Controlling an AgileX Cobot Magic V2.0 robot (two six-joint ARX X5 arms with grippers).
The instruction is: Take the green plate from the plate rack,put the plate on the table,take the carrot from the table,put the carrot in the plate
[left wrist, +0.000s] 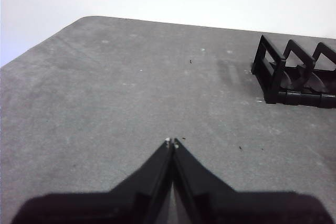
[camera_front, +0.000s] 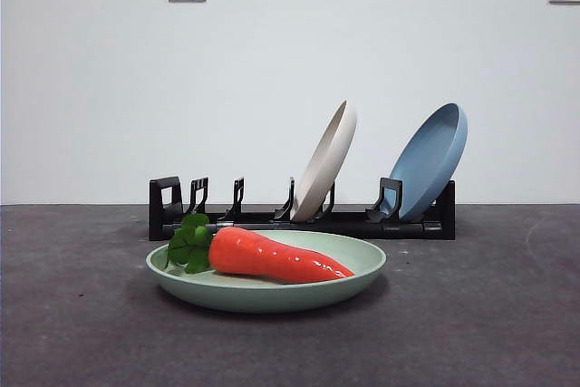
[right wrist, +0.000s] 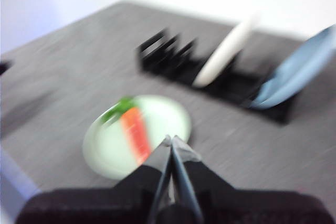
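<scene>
The green plate (camera_front: 272, 289) lies flat on the table (camera_front: 489, 314) in front of the plate rack (camera_front: 299, 219). The carrot (camera_front: 272, 257) rests inside it, leaves at the left. In the blurred right wrist view, the green plate (right wrist: 163, 116) with the carrot (right wrist: 135, 129) lies below my right gripper (right wrist: 171, 139), which is shut and empty, well above the table. My left gripper (left wrist: 171, 141) is shut on nothing, over bare table off the rack's end (left wrist: 294, 74). Neither arm shows in the front view.
A cream plate (camera_front: 326, 160) and a blue plate (camera_front: 433, 159) lean in the rack's middle and right slots. The same cream plate (right wrist: 226, 51) and blue plate (right wrist: 296, 69) show in the right wrist view. A white wall stands behind.
</scene>
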